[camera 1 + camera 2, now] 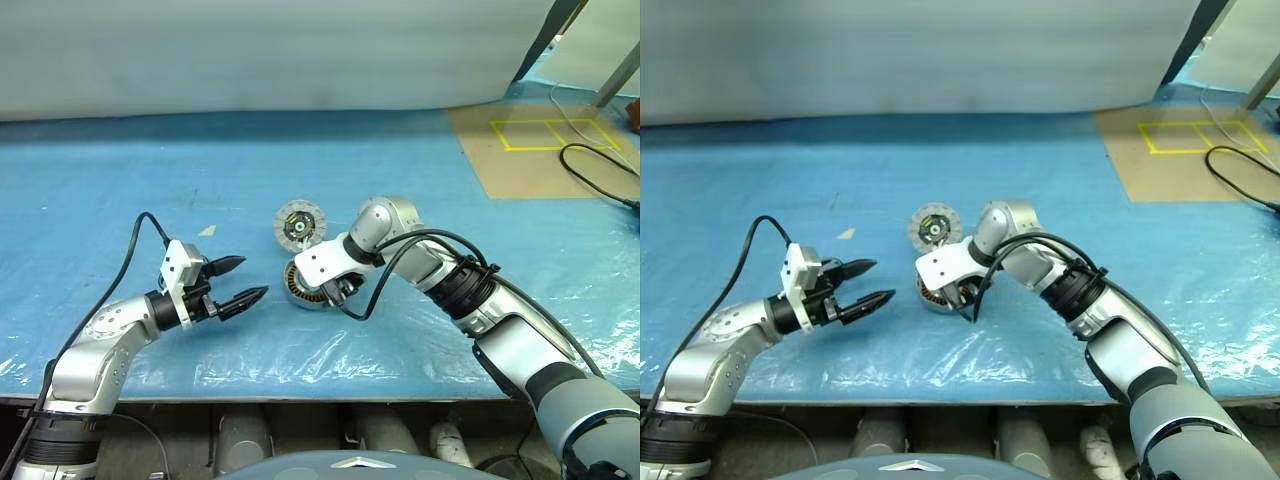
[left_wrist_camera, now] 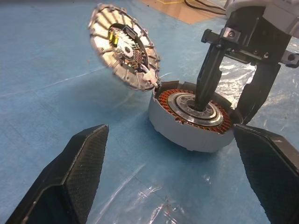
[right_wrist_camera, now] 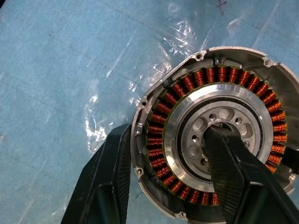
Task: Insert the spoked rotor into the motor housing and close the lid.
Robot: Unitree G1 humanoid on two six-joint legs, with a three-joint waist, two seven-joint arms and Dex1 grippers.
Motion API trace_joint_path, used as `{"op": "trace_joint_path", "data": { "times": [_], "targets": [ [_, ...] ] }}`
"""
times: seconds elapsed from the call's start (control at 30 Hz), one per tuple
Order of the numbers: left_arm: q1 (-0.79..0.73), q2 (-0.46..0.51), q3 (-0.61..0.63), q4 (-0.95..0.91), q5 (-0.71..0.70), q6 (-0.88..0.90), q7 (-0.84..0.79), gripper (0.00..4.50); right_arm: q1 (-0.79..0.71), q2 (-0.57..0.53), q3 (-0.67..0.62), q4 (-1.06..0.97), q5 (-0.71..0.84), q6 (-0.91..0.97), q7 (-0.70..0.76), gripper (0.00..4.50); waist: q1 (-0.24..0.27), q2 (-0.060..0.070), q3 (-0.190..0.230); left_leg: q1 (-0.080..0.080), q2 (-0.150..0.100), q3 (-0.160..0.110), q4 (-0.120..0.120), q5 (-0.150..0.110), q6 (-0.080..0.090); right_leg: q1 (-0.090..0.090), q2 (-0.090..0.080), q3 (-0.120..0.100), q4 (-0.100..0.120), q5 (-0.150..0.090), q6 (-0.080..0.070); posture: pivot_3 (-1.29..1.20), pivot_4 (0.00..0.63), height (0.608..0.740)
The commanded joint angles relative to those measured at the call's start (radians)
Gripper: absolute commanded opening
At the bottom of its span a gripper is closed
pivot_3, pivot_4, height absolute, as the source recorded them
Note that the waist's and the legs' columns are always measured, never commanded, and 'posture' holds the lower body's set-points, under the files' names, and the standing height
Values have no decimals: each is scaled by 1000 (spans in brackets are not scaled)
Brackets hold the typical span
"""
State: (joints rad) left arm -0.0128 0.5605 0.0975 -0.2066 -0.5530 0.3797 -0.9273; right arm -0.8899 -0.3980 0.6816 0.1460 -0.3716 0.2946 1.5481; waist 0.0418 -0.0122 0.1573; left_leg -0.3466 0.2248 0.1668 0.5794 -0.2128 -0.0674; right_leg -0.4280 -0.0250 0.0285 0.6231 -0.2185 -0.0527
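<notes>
— Where is your right pincer just now?

— Pointing steeply down over the motor housing. One of my black fingers goes into the central hole, the other stands outside the grey wall, so the copper-brown windings and the rim sit between them. My jaws are partly spread across that side of the casing; I cannot tell for sure whether they press on it.

— And the housing itself?

— It rests flat on the blue plastic sheet that covers the desk, near the front edge, windings facing up. From my left wrist view I see its silver inner ring and the hole with my right finger in it.

— The lid?

— The lid lies just behind the housing, on the far side from me. In the head views its segmented pale rim and dark centre with the yellow-green mark face up. From my left wrist view it looks tilted, its near edge very close to the housing's rim; whether they touch I cannot tell.

— Your left pincer?

— My left pincer hangs a little above the sheet, off to the left of the housing and apart from it, aimed roughly level toward it. Its two fingers are spread wide with nothing between them.

— The spoked rotor?

— I cannot make it out
</notes>
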Motion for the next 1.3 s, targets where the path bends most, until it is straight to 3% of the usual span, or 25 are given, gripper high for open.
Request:
{"op": "trace_joint_path", "data": {
  "times": [0.03, 0.5, 0.7, 0.87, 1.13, 1.3],
  "targets": [
    [1, -2, -1, -44, -9, 2, 6, 4500, 10, 4, 42, 55, -5, 65, 29, 2142, 0, 0, 0, 1, 0, 0, 0, 0, 0, 1, 0, 0, 0, 0, 0, 0, 150, 740],
    [-7, -10, -10, -37, -3, 3, 13, 4500, -75, -34, 109, -142, 82, 335, 65, 2142, 2, 0, 0, 1, 0, 0, -2, 0, 0, 3, -1, -1, -3, 0, 0, 0, 150, 740],
    [-15, -15, -15, -25, 1, -4, 9, 4500, -76, -20, 123, -147, 104, 368, 32, 3890, -1, 0, 0, -1, 0, 0, -2, 0, 0, 0, 0, -1, -3, 0, 0, 0, 150, 740],
    [-9, -13, -12, -21, 2, -7, 4, 4500, -182, 37, 76, -67, 163, 339, 44, 3890, -5, 1, 0, -2, 0, 0, -2, 0, -1, -4, 0, 0, 0, 0, 0, 0, 150, 740],
    [-5, -3, -11, -11, -1, -7, -16, 4500, -206, -108, 5, -202, 380, 343, 66, 3890, 7, 0, 1, -5, -1, 0, -2, 0, -1, -4, -1, 0, -2, 0, 0, 0, 150, 740],
    [-20, 6, -5, -3, -1, -6, -32, 4500, -188, -146, -123, -225, 495, 328, 29, 3890, 1, 0, 1, -4, 0, 0, -3, 0, -1, -4, 1, 0, -1, 0, 0, 0, 150, 740]
  ]
}}
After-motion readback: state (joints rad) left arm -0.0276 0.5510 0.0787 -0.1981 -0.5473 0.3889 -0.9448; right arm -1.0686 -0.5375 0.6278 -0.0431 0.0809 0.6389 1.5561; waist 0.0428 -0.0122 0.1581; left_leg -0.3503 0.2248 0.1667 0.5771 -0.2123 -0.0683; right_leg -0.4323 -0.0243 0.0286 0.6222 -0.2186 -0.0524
